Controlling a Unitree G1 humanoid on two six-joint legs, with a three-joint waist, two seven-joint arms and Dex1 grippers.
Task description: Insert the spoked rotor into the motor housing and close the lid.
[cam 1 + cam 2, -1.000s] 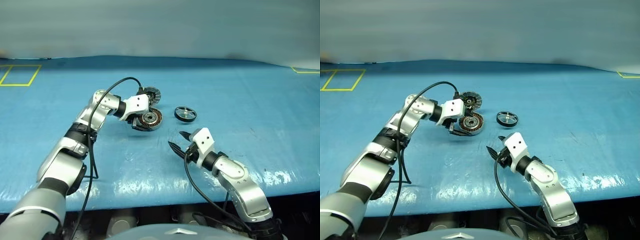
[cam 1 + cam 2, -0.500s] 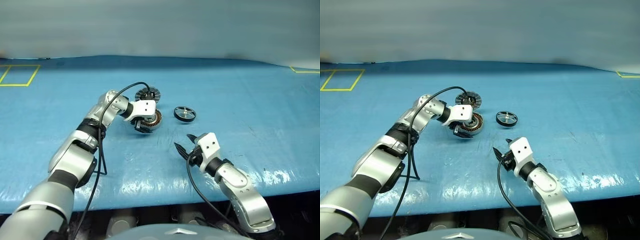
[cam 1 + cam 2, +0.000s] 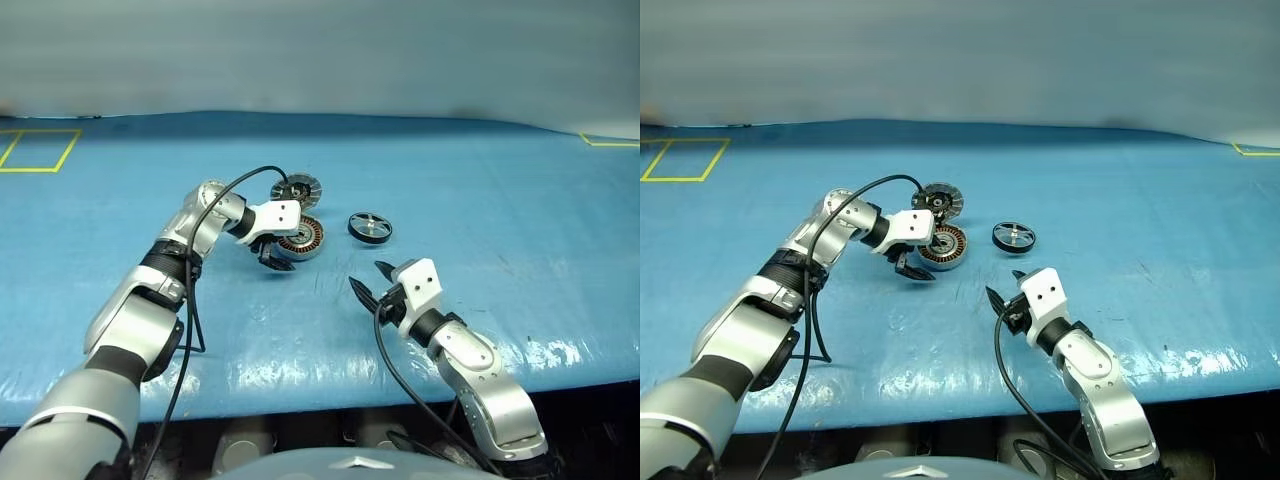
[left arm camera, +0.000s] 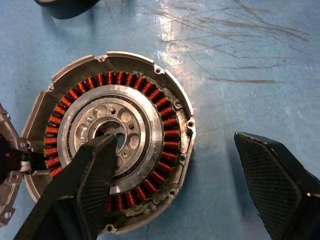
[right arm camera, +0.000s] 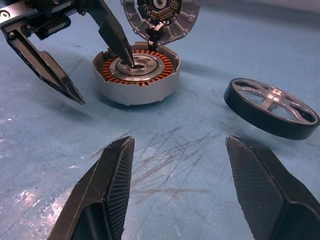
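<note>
Head views: one housing (image 3: pixel 301 238) is seen lying open on the blue table (image 3: pixel 500 200), its cavity holding only the copper winding ring and metal hub. One lid (image 3: pixel 297 188) is seen hinged at the far edge of the housing and swung open. One rotor (image 3: pixel 371 227) is seen on the table to the right of the housing, apart from it. The left gripper (image 3: pixel 274 258) is placed at the housing's near-left edge, jaws spread and nothing grasped. The right gripper (image 3: pixel 368 284) is held nearer, jaws spread and empty. Compared with a second ago, the left gripper is seen lower at the housing's edge, and more of the winding ring is uncovered.

Left wrist view: the housing (image 4: pixel 150 85) is shown from above; one finger (image 4: pixel 85 185) is laid over the hub, the other stands outside the rim.

Right wrist view: the housing (image 5: pixel 137 82), the raised lid (image 5: pixel 160 15) and the tilted-looking rotor (image 5: pixel 270 107) are seen between the spread right fingers (image 5: pixel 112 185); the left gripper (image 5: pixel 95 60) straddles the housing wall.
</note>
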